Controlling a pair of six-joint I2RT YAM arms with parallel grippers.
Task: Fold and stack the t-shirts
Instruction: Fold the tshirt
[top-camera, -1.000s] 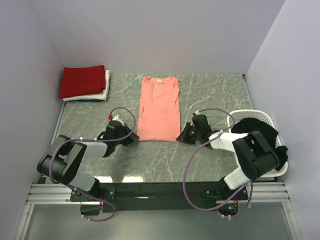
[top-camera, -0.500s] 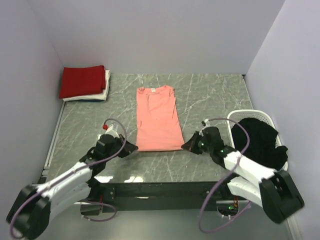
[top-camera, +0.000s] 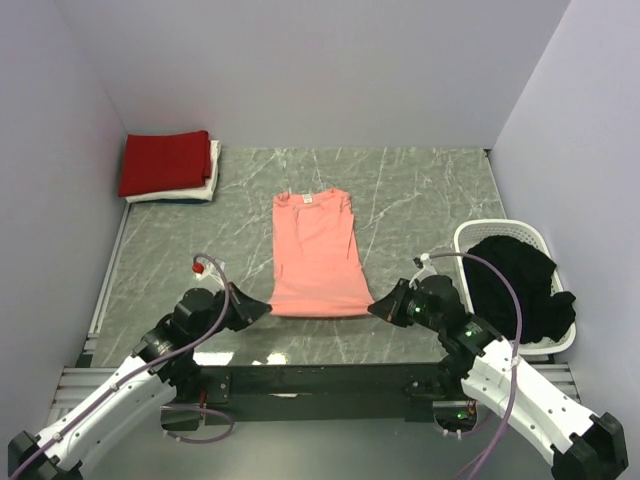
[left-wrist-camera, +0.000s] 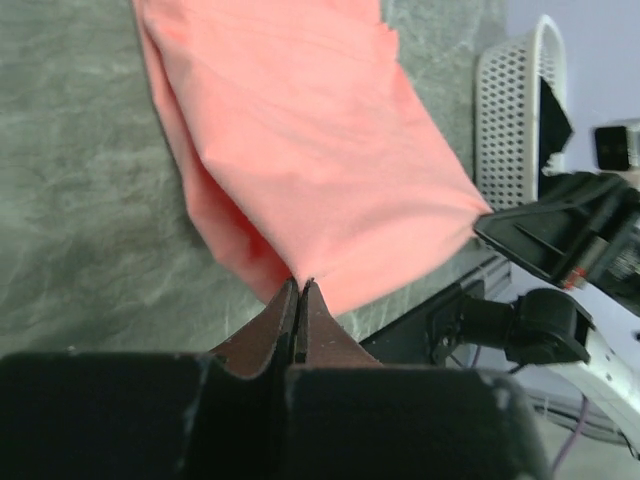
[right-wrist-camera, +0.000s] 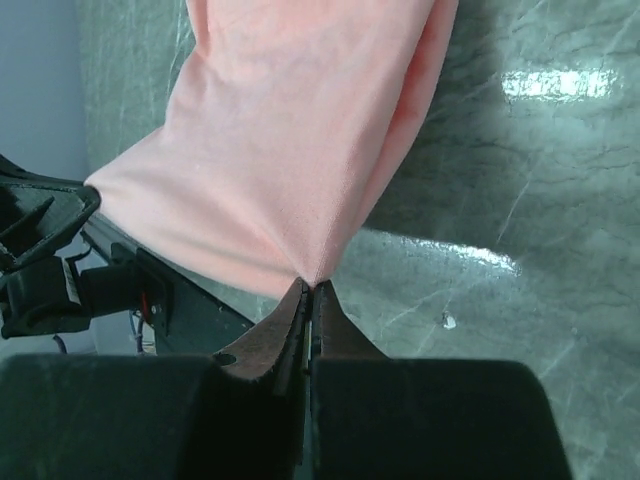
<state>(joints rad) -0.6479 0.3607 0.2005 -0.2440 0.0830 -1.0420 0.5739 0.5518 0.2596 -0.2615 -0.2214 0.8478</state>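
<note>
A salmon-pink t-shirt (top-camera: 315, 252) lies lengthwise on the grey table, sleeves folded in, its near hem held up off the table. My left gripper (top-camera: 266, 308) is shut on the hem's left corner (left-wrist-camera: 296, 272). My right gripper (top-camera: 375, 307) is shut on the hem's right corner (right-wrist-camera: 312, 272). The cloth stretches taut between the two. A deep red folded t-shirt (top-camera: 166, 161) tops a white one (top-camera: 206, 185) in the far left corner. A black t-shirt (top-camera: 520, 280) fills the basket.
A white slatted basket (top-camera: 468, 238) stands at the right edge of the table, also seen in the left wrist view as the basket (left-wrist-camera: 515, 110). Pale walls close the table on three sides. The black frame rail (top-camera: 320, 378) runs along the near edge.
Both arms have drawn back toward the near edge, dragging the pink t-shirt's hem with them. Both grippers closed on the hem corners about a second ago.
</note>
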